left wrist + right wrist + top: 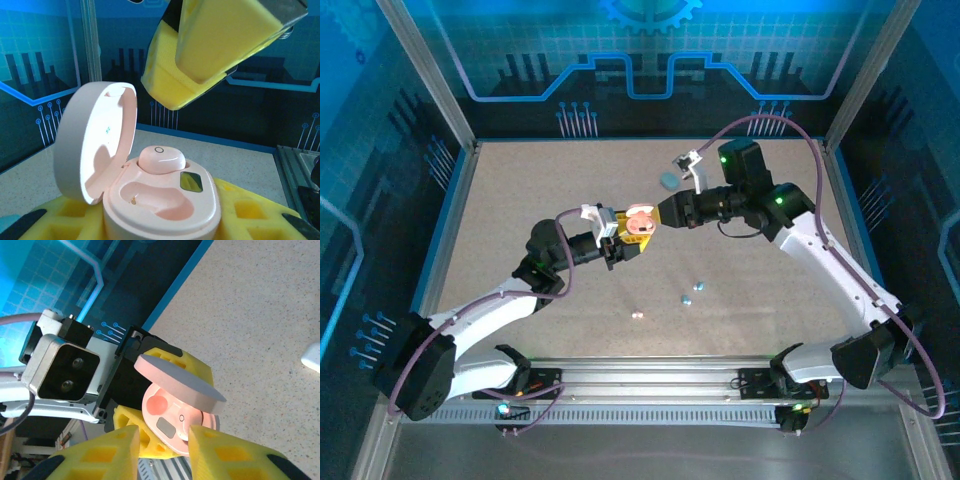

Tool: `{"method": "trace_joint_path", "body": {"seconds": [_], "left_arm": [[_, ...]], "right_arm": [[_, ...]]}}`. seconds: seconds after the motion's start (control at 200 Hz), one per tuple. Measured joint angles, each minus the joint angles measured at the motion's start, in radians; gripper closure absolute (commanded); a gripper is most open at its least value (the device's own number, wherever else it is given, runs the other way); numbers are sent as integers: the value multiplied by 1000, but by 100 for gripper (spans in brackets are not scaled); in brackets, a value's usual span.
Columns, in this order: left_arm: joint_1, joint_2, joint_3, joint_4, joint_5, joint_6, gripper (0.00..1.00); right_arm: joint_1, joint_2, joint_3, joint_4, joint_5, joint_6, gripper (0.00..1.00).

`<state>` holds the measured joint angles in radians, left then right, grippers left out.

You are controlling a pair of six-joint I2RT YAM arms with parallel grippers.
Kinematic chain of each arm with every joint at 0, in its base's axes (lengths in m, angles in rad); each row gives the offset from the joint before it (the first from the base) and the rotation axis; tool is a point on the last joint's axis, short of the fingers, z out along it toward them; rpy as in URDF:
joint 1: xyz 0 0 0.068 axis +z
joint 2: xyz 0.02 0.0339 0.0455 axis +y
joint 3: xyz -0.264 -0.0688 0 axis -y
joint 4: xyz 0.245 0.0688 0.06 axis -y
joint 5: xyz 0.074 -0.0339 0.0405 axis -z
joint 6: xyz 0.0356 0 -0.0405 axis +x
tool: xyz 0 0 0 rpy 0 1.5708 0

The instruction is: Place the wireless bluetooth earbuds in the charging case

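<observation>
Seen from above, two robot arms meet over the middle of a speckled beige worktop (770, 300). The left fingers (240, 215), padded in yellow foam, pinch a pink charging case (165, 215) from both sides and hold it above the worktop. The case's lid (95, 145) stands hinged open, tilted up and back.

One pink earbud (161, 159) sits in the rear cradle of the case, beside a small dark window. The front cradle is bare, with a tiny gold contact on its floor.

The right fingers (225, 455), also in yellow foam, hover just above the open case, pointing down at it. They are slightly spread with a narrow gap between them. They grip nothing and do not touch the seated earbud.

Three loose earbuds (686, 298) lie on the worktop nearer the arm bases, well apart from the case. Two are close together and one sits further left. A teal case (668, 180) rests on the worktop beyond the right arm's wrist.
</observation>
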<state>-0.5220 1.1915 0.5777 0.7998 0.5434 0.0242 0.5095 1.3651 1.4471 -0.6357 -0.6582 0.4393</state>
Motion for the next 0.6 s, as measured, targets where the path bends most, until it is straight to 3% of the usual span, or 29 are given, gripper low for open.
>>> {"method": "trace_joint_path", "body": {"seconds": [0.175, 0.6], "left_arm": [[0, 0, 0, 3, 0, -2, 67], [-1, -2, 0, 5, -4, -24, 68]], "right_arm": [[0, 6, -8, 0, 0, 14, 82], [7, 72, 2, -8, -3, 15, 81]]}}
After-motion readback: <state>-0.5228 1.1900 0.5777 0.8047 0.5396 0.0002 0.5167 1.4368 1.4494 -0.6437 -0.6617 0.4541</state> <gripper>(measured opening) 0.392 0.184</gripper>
